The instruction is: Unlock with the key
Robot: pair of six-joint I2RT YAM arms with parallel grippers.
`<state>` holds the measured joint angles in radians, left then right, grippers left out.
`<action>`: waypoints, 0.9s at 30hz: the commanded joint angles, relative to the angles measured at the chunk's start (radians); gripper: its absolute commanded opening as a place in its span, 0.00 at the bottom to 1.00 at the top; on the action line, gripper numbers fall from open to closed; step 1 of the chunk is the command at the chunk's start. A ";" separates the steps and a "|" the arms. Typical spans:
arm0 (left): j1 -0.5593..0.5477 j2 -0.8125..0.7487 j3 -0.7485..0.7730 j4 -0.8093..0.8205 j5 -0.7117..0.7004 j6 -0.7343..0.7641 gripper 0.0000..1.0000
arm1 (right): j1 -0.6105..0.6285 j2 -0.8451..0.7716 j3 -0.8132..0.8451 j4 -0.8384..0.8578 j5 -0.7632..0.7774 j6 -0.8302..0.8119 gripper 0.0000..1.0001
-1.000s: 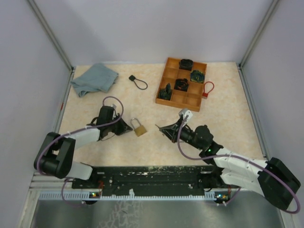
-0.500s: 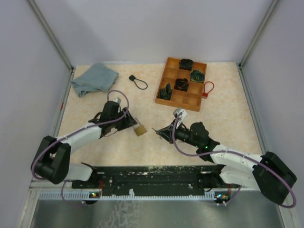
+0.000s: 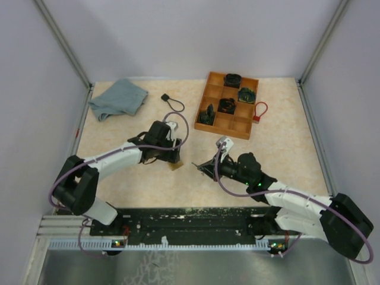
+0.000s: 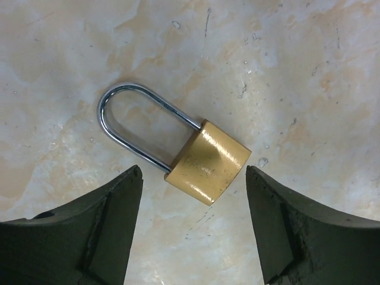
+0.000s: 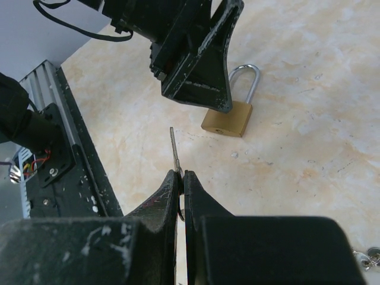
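The left gripper (image 4: 193, 173) is hanging over the padlock (image 3: 176, 165) with its jaws spread wide. In the left wrist view its two dark fingers (image 4: 113, 219) are filling the lower left and lower right corners, and the brass body of the padlock is lying between them, touching neither. The padlock is lying flat on the table (image 3: 279, 154), just left of the middle of the top view, with its steel loop pointing to the upper left of the wrist view.

The right gripper (image 5: 180, 175) is pinching its jaws tight on the key (image 5: 173, 148). The thin blade is sticking up out of the fingertips toward the padlock, which is sitting near it but apart, in the upper middle of the right wrist view, just below the left gripper's finger.

In the top view a wooden tray (image 3: 215, 83) with several compartments is sitting in the upper right of the table. Four of its compartments are holding small dark things (image 3: 226, 105), too small to name; one of them is showing green. A red loop (image 3: 259, 111) is lying against the tray's right edge. A blue cloth (image 3: 119, 98) is lying crumpled in the upper left corner, and a black cord loop (image 3: 172, 102) is resting between the cloth and the tray.
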<state>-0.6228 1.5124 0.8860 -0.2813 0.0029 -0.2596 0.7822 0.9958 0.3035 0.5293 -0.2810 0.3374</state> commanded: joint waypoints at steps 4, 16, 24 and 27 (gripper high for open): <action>-0.020 0.092 0.052 -0.026 0.053 0.120 0.78 | -0.003 -0.040 0.037 0.023 0.013 -0.031 0.00; -0.070 0.136 0.055 -0.013 0.146 0.036 0.79 | -0.003 -0.086 0.023 -0.006 0.043 -0.044 0.00; -0.091 0.049 -0.029 0.076 0.225 -0.136 0.79 | -0.003 -0.092 0.030 -0.023 0.054 -0.053 0.00; -0.090 -0.002 -0.075 0.150 0.260 -0.187 0.79 | -0.003 -0.100 0.032 -0.034 0.062 -0.055 0.00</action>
<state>-0.7055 1.5852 0.8612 -0.2405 0.1776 -0.3431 0.7822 0.9283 0.3035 0.4793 -0.2352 0.3027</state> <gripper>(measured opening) 0.787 0.022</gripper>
